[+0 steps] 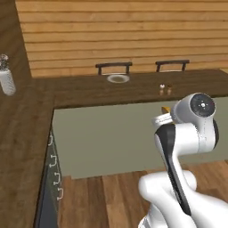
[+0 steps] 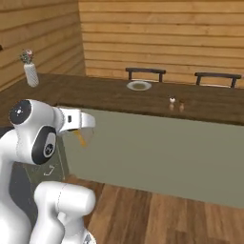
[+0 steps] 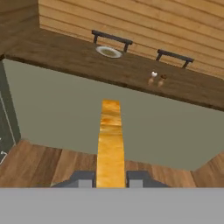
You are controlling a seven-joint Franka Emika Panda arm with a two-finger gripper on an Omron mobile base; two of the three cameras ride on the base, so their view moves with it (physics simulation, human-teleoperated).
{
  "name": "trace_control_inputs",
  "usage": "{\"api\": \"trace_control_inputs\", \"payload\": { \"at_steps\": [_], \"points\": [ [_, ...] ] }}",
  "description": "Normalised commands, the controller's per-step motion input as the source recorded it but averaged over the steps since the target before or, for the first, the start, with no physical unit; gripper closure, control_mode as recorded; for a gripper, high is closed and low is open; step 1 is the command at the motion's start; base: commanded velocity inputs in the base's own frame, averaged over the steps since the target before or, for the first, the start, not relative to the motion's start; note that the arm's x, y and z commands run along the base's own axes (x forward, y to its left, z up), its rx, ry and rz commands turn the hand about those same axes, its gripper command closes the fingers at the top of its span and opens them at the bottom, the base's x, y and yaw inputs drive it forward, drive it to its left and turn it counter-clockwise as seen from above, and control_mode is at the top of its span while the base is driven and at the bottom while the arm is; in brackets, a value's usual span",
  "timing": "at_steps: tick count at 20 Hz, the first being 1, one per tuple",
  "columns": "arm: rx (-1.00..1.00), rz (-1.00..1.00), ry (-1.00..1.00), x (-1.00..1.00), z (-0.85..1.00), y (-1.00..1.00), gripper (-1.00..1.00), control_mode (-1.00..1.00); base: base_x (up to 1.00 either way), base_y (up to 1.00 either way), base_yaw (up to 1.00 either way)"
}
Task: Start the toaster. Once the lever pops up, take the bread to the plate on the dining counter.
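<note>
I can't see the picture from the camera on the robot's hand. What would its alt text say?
A golden-brown slice of bread, seen edge-on, is held between the robot's jaws and points toward a dark wood dining counter with a grey-green base. On the counter sit a round plate and two small shakers, with two dark chairs behind against a plank wall.

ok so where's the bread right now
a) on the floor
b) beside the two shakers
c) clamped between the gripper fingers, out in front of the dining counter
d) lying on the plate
c: in the hand view the bread stands edge-on between the fingers of the gripper, while the plate on the dining counter sits bare.
</note>
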Motion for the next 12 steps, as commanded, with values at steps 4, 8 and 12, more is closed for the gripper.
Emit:
{"api": "trace_control_inputs", "payload": {
  "at_steps": [4,8,12],
  "points": [
    [0.00,0.00,0.00,0.00,0.00,0.00,1.00,1.00,0.89,0.00,-0.12],
    [0.00,0.00,0.00,0.00,0.00,0.00,1.00,1.00,0.91,0.00,-0.01],
    [0.00,0.00,0.00,0.00,0.00,0.00,1.00,1.00,0.79,0.00,0.00]
  ]
}}
